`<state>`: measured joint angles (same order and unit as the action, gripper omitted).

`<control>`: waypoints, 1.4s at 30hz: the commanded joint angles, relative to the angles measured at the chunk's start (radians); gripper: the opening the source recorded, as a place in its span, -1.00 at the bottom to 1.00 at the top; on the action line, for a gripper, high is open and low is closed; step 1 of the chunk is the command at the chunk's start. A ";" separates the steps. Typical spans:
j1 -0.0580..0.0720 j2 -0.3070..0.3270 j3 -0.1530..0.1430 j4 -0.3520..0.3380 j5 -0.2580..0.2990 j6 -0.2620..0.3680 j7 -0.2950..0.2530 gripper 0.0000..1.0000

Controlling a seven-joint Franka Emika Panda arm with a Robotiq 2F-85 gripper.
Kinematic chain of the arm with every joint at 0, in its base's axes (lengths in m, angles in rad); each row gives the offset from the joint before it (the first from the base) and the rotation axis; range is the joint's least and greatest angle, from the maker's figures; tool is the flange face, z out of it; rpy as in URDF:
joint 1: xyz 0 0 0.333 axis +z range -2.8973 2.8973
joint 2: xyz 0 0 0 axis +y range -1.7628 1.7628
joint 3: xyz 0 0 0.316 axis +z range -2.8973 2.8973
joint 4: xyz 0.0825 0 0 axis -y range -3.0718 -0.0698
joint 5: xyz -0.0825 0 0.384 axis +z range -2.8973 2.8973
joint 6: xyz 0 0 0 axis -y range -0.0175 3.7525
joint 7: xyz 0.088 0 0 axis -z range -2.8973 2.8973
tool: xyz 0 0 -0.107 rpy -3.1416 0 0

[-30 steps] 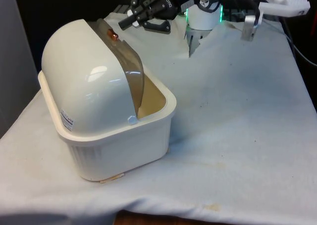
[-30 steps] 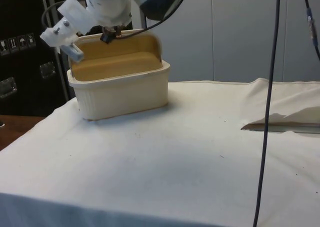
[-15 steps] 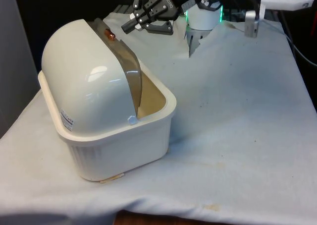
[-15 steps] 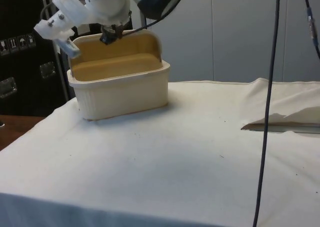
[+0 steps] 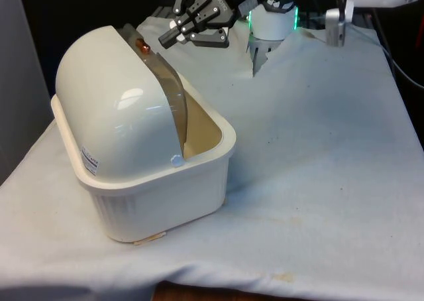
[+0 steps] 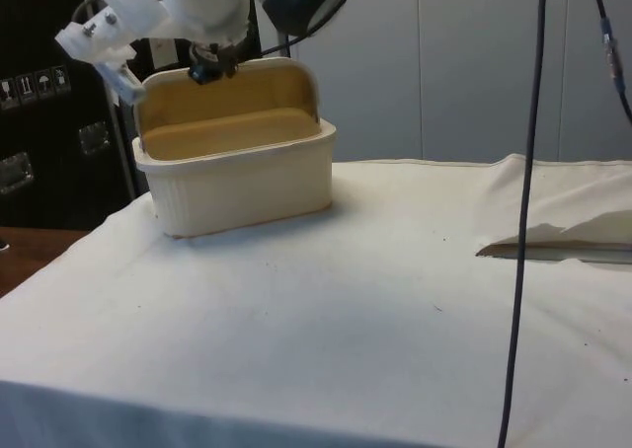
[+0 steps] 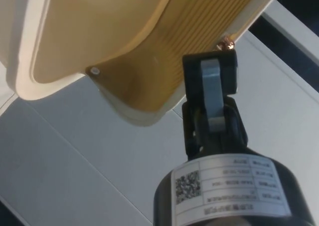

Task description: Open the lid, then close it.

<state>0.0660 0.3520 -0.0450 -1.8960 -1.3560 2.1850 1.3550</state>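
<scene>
white cloth [image 5: 318,148] covers the whole table, a bit wrinkled and stained near the 6 o'clock edge of the front view. black curtains [image 5: 86,9] hang behind. from the side there's a dark cabinet [image 6: 39,122] at 9 o'clock and pale wall panels [image 6: 474,63] toward 1 o'clock.

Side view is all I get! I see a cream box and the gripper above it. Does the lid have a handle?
Observer: Yes. The front view shows a small copper knob on the lid's edge.
Operator: Is the gripper holding it?
Observer: The gripper sits close beside the knob, on its far side. I cannot tell if they touch.
Operator: What does the lid look like?
Observer: It is brownish and see-through, and it lies against the box's white dome, so the box is open.
</scene>
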 commanded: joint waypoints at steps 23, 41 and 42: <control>-0.014 -0.027 -0.020 0.001 -0.005 0.075 0.122 -1.00; -0.015 -0.047 -0.028 -0.007 -0.007 0.079 0.143 -1.00; -0.015 -0.050 -0.029 -0.008 -0.010 0.081 0.147 -1.00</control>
<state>0.0540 0.3160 -0.0720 -1.8940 -1.3560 2.2450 1.4870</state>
